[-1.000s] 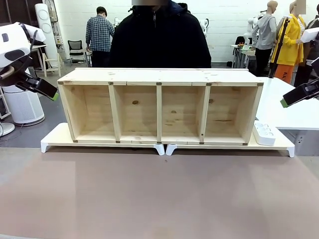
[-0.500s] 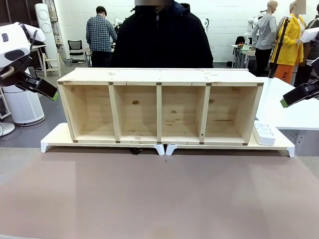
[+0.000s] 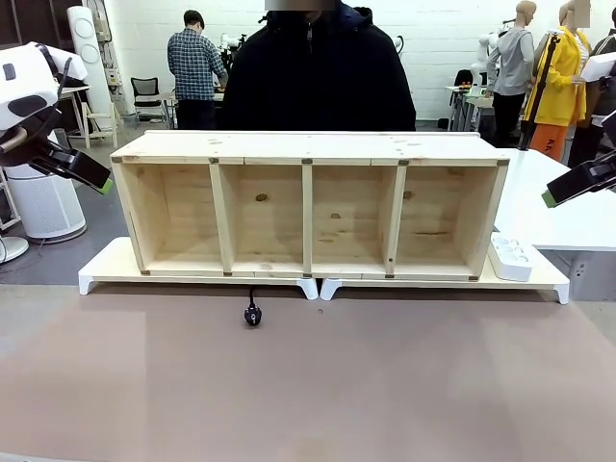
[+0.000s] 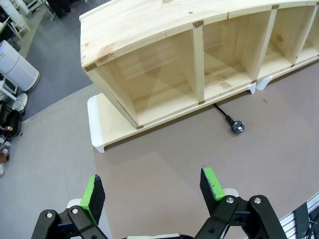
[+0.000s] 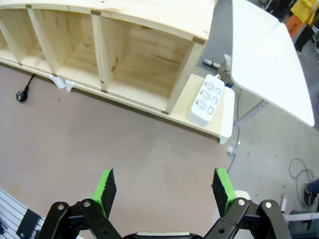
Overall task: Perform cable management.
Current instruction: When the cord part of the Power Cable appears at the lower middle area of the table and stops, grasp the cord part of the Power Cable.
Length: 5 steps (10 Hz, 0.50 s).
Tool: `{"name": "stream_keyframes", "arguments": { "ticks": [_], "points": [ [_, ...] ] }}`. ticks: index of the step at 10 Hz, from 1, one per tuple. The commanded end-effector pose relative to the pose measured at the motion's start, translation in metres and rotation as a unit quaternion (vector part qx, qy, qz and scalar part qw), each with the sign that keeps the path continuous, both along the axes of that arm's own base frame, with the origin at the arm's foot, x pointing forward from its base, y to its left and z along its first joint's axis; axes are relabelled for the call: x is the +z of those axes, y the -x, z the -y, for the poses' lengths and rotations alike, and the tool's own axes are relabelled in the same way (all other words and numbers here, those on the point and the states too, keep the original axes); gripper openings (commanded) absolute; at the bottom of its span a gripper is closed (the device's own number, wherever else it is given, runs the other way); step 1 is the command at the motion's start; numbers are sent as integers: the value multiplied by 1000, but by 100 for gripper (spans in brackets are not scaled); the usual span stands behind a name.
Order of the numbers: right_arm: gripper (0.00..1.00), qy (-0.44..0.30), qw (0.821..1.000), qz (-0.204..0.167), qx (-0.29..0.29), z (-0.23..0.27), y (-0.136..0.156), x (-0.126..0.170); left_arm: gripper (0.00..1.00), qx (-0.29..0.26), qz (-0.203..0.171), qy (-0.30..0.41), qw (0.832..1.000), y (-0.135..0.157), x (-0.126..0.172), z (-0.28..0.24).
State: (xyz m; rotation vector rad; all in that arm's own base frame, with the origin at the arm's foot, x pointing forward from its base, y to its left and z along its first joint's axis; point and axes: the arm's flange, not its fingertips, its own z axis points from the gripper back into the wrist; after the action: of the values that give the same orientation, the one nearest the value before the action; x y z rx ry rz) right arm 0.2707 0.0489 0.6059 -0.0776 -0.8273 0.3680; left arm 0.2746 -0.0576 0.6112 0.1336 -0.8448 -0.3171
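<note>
A thin black cable [image 3: 252, 306] with a black plug pokes out from under the wooden shelf [image 3: 308, 146] onto the brown table; the rest of it is hidden beneath the shelf. The left wrist view shows the plug end of the cable [image 4: 230, 120] lying in front of the shelf's second bay, and the right wrist view shows the cable [image 5: 24, 91] at far left. My left gripper [image 3: 100, 182] hangs open off the table's left side, my right gripper [image 3: 551, 198] open at the far right. Both are well away from the cable. The green pads [image 4: 211, 182] stand wide apart.
The wooden shelf has several open bays and rests on low white risers [image 3: 318, 287]. A white power strip [image 3: 512, 258] lies on the riser at the shelf's right end. A person in a dark jacket [image 3: 313, 77] stands behind the shelf. A white side table [image 3: 568, 207] sits at right.
The cable's plug has slid out from under the shelf toward me onto the brown table. Neither arm has moved.
</note>
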Motion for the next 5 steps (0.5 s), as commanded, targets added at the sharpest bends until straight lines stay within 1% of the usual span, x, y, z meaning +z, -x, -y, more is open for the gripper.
{"name": "stream_keyframes", "arguments": {
  "ticks": [1, 5],
  "points": [
    [100, 0, 1000, -1, -1, 0, -2, -1, 100, 0, 6, 0, 1000, -3, 0, 0],
    [100, 0, 1000, -1, -1, 0, -2, -1, 100, 0, 6, 0, 1000, -3, 0, 0]
  ]
}}
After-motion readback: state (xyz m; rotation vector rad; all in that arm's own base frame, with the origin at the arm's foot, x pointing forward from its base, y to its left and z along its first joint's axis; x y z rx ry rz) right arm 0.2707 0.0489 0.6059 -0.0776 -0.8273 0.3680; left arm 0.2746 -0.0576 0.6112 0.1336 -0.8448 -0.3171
